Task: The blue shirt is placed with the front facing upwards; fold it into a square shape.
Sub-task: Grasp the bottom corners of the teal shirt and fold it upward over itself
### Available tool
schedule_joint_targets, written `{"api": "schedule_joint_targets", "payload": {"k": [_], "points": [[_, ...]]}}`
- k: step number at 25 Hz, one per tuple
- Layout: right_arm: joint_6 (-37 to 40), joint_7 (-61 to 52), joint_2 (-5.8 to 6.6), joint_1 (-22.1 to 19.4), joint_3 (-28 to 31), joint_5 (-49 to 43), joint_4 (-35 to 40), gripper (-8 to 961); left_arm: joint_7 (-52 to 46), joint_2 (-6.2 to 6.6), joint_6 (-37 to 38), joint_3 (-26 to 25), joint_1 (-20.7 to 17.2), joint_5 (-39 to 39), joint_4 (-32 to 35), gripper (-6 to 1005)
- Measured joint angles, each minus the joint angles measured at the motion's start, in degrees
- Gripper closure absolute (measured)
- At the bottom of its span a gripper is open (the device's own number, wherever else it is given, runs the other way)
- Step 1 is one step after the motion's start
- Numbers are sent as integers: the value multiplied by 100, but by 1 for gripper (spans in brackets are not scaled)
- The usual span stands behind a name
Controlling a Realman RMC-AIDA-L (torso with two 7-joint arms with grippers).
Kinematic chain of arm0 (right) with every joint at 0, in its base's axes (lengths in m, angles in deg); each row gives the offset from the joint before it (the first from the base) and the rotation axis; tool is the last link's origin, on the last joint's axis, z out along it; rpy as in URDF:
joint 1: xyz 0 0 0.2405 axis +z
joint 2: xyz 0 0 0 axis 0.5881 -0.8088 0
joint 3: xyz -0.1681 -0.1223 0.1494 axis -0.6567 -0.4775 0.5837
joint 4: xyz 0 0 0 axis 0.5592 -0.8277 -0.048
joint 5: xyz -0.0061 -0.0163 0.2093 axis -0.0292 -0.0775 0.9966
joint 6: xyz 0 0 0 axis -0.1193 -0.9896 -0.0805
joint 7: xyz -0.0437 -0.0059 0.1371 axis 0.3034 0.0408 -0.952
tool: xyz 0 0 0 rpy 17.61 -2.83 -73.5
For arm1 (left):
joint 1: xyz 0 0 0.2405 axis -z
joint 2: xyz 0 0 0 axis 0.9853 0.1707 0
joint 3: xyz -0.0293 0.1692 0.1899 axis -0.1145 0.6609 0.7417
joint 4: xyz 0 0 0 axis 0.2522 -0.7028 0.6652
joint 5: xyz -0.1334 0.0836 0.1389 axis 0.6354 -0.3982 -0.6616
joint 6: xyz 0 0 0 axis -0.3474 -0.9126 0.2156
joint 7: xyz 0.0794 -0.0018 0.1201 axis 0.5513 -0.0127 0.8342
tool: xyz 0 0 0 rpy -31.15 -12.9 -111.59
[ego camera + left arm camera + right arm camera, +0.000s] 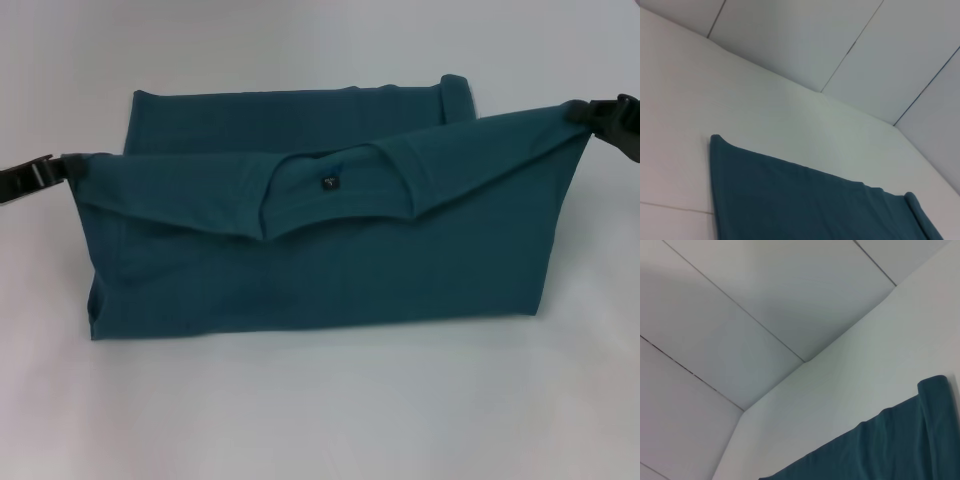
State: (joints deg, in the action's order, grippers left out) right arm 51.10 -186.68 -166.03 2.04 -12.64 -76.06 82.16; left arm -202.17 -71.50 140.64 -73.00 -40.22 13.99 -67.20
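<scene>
The blue shirt (320,270) is partly folded on the white table. Its near half is lifted like a curtain, and the round neck with a small dark label (328,182) sags in the middle of the raised edge. The left gripper (68,168) is shut on the raised edge's left corner. The right gripper (584,114) is shut on the right corner, a little higher. The shirt's far part (290,115) lies flat behind. That flat part, the shirt (805,205), appears in the left wrist view, and the shirt (880,450) in the right wrist view.
The white table (320,410) spreads around the shirt on all sides. Its far edge meets a pale panelled wall (850,45), also seen as the wall (740,305) in the right wrist view.
</scene>
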Motion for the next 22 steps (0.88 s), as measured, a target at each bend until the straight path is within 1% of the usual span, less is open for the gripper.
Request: {"api": "schedule_joint_targets", "payload": {"k": [4,9,16,22], "points": [[-175,5,-10,45,-121,-1,0,911,0,0,-160,130,56,3,15,930],[-360,12,-19,103,-195,-4,-39,911,28,4,-301,154,158,5,72,926],[-552,40,-22,154,-242,-6,-78,911,134,97,-531,185,328,-31,297,919],[-706,90,-10,211,-282,-6,-153,912,140,106,-721,307,411,-38,312,914]]}}
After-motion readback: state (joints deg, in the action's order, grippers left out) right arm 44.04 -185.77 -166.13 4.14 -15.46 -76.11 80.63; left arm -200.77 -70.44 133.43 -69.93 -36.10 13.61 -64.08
